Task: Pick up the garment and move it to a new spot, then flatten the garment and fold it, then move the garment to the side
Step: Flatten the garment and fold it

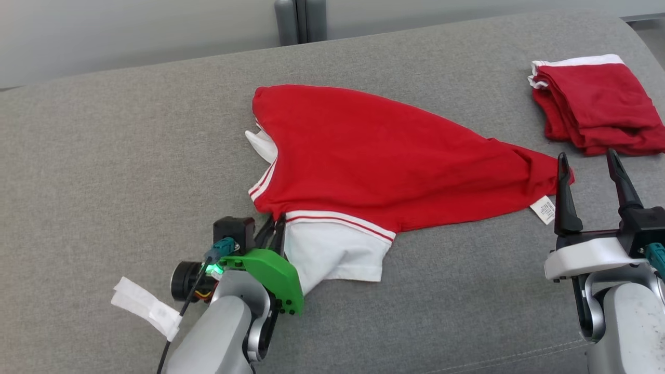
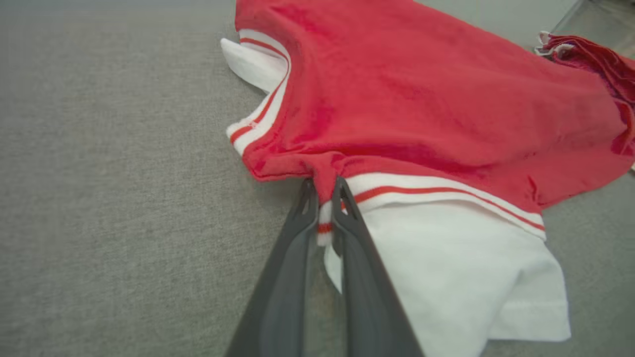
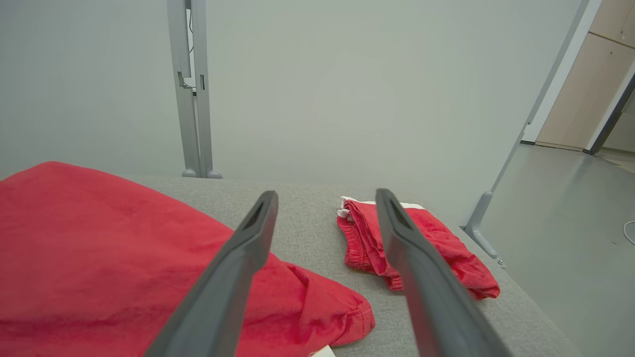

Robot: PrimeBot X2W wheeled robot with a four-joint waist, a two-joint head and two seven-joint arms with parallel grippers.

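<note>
Left wrist view: the left gripper (image 2: pixel 325 193) pinches only a thin fold of the red-and-white jersey T-shirt (image 2: pixel 421 99), which could slip out on lifting, the right gripper (image 1: pixel 587 156) gaping empty.

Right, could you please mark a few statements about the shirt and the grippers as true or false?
1. The left gripper is shut on the shirt. True.
2. The right gripper grips the hem. False: it stands open, holding nothing.
3. A folded garment lies apart from the shirt, toward the robot's right. True.
4. The sleeve is blue. False: it is white.
</note>
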